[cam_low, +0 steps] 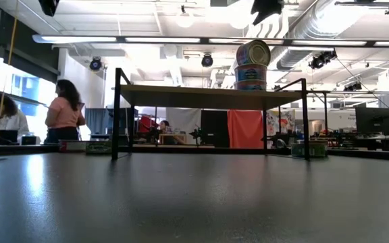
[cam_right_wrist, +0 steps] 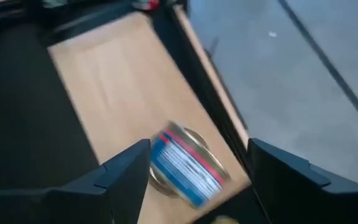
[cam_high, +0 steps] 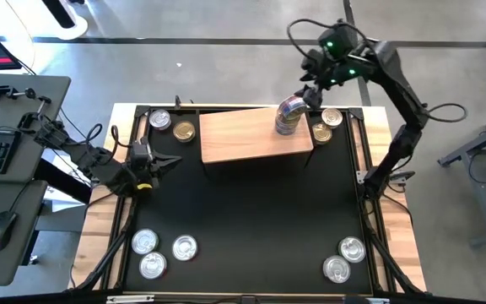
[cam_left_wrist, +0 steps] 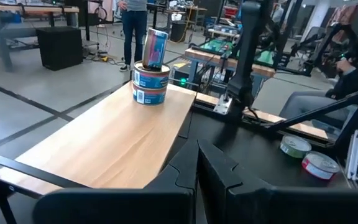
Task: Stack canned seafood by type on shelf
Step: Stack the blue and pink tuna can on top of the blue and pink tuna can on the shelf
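Observation:
On the right end of the wooden shelf two blue-labelled cans of seafood are stacked flat. A third can stands tipped on its rim on top of them; the low view shows this tipped can leaning. My right gripper hangs open above and beyond the stack, fingers apart and clear of the cans. My left gripper is shut and holds nothing. It waits level at the table's left side, pointing at the shelf.
Loose cans lie on the black mat: two left of the shelf, two right of it, three at the near left, two at the near right. The middle of the mat is bare. A person stands in the room behind.

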You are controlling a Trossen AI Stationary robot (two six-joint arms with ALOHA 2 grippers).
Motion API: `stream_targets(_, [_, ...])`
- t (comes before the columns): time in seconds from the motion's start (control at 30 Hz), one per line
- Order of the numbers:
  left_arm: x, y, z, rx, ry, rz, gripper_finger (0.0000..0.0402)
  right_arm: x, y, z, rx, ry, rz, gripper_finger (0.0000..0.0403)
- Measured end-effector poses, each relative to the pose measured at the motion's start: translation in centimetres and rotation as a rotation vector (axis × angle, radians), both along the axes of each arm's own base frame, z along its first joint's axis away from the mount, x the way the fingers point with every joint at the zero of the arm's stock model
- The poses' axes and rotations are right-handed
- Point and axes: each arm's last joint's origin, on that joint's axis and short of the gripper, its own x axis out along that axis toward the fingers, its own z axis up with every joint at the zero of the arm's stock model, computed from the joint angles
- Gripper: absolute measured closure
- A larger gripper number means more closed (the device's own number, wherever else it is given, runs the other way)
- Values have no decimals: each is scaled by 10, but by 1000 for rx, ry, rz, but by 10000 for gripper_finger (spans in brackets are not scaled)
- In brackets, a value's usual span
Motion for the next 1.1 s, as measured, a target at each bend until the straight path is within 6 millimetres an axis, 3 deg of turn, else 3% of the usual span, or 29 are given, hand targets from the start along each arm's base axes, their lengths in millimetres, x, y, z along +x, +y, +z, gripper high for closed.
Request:
stream_targets(0.23, [5,-3,-3,6,20,1,401,19,-16,-30,53,143,194,144])
stream_targets(0.63, [15,-9,-10,36,73,2,402,14,-12,-24,-32,151,285,144])
stream_targets(1.1, [20,-12,-18,50,130,1,402,18,-20,-44,-85,297,298,144])
